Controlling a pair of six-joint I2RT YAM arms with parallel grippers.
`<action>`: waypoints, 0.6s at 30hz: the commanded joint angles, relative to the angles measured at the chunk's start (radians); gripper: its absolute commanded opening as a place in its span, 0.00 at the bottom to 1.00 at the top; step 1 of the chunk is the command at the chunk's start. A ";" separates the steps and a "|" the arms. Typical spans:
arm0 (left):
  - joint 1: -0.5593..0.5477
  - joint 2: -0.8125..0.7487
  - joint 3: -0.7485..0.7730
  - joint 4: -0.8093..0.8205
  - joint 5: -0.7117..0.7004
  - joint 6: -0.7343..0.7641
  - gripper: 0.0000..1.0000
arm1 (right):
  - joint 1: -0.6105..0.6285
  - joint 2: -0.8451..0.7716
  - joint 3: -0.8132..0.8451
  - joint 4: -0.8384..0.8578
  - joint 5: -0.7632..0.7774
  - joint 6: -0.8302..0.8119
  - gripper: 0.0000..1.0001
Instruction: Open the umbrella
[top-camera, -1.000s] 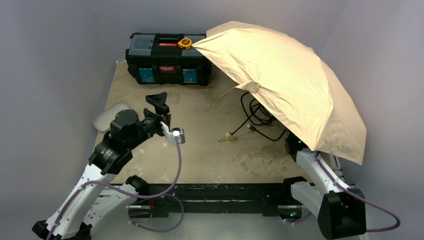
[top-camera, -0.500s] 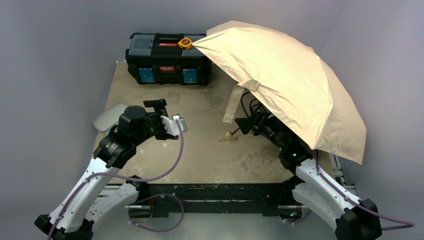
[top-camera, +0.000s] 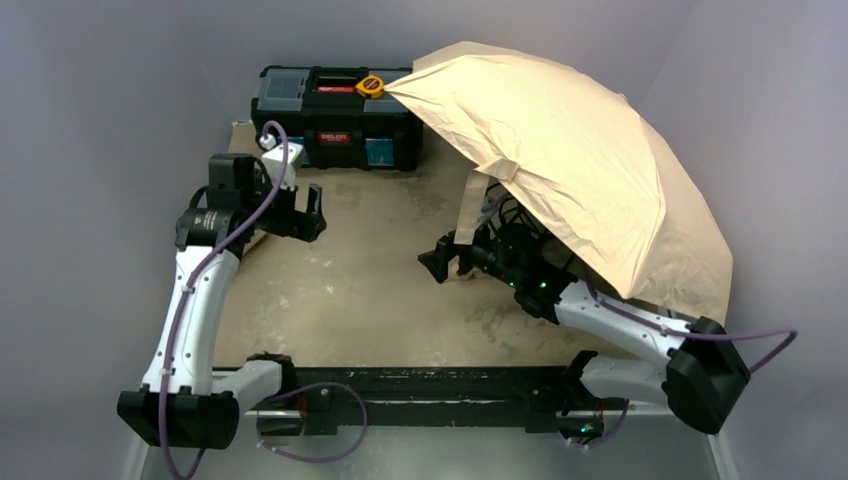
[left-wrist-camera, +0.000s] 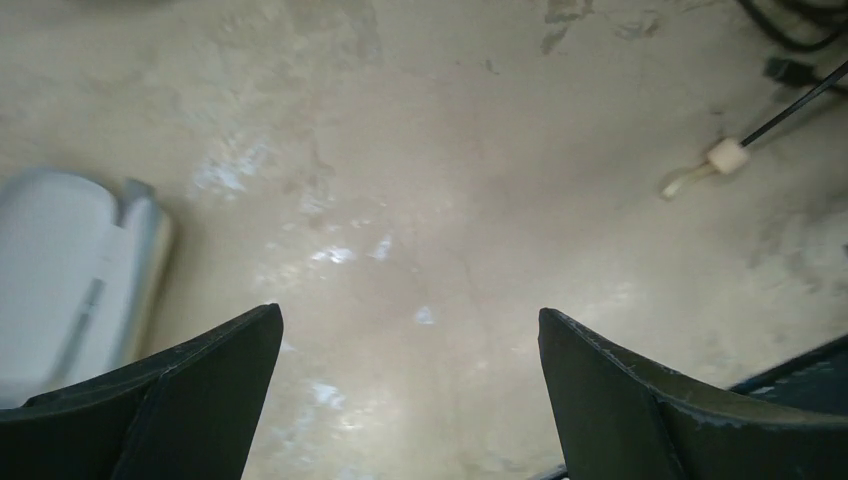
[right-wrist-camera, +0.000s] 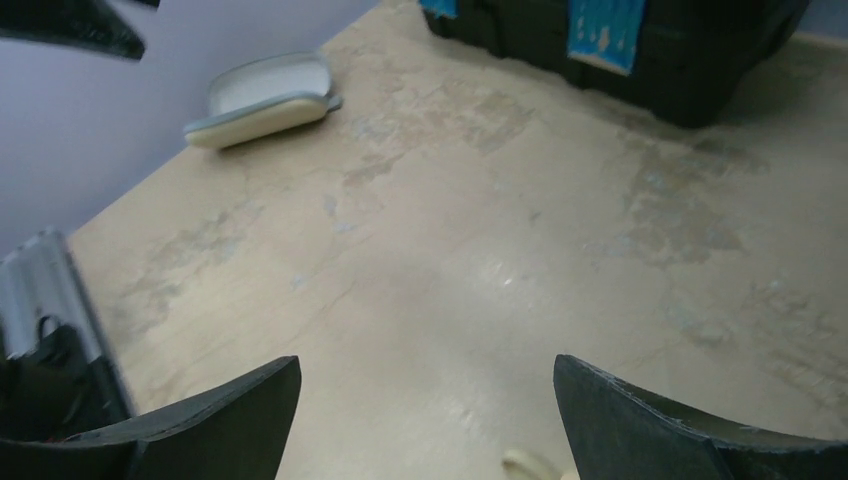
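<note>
When viewed from above, beige fabric folding umbrella (top-camera: 570, 170) spread open at 2 o'clock, canopy edge over black plastic toolbox (top-camera: 335, 128) at 12. At 10 o'clock left gripper (top-camera: 305, 215), fingers apart, empty. Near centre right gripper (top-camera: 440, 262), likewise apart, empty.

Umbrella (top-camera: 590, 180): beige cloth, matt, softly creased.
Handle (left-wrist-camera: 727, 155): cream, smooth.
Worktop (top-camera: 380, 290): tan, worn and blotchy, faint sheen in patches.
Toolbox (top-camera: 335, 125): black hard plastic, slightly glossy.
Fingers (left-wrist-camera: 190, 400) of left end effector (left-wrist-camera: 408, 318): black matt plastic.
</note>
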 joint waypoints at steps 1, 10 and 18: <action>0.068 0.077 0.047 -0.077 0.208 -0.281 1.00 | 0.006 0.101 0.143 0.016 0.151 -0.085 0.99; 0.129 0.149 0.052 -0.073 0.017 -0.258 1.00 | 0.003 0.167 0.163 0.107 0.270 -0.150 0.99; 0.141 0.099 -0.031 -0.038 -0.014 -0.241 1.00 | -0.113 0.101 0.123 0.093 0.198 -0.147 0.99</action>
